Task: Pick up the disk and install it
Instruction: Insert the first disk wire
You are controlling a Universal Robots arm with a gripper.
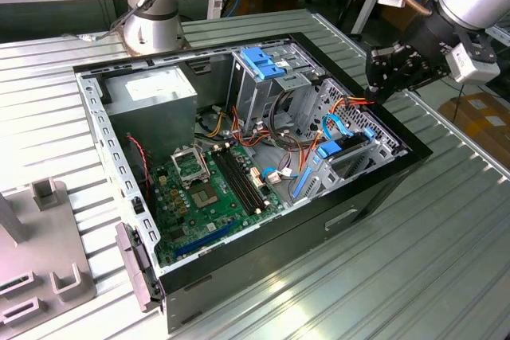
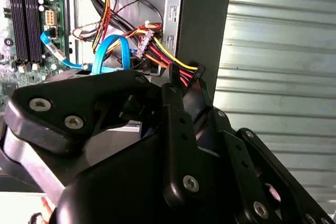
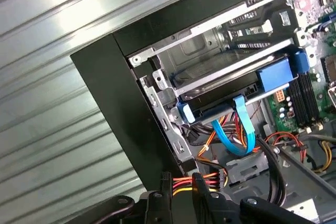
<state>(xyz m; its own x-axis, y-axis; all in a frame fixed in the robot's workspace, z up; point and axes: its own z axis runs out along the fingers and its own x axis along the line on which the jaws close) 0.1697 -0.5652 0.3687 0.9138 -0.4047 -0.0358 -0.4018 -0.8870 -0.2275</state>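
The disk (image 3: pixel 231 98) already sits in its bay inside the computer case (image 1: pixel 374 197) (blue rail showing), so installation looks largely done. The gripper (image 3: pixel 181 190) pinches a multicoloured cable connector (image 3: pixel 184 182) at the case's edge.

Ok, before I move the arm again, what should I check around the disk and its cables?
1. Disk lies in the corner bay of the case, its blue carrier at the bay mouth: ok.
2. Blue data cable runs up to the disk's end: ok; whether it is fully seated, cannot tell.
3. Power connector with red, yellow and black wires is at the case's edge beside the disk, not plugged into it: not ok.
4. Pincer sits right at that connector; whether it grips it: cannot tell.
5. Pincer's clearance from the case wall beside it: cannot tell.
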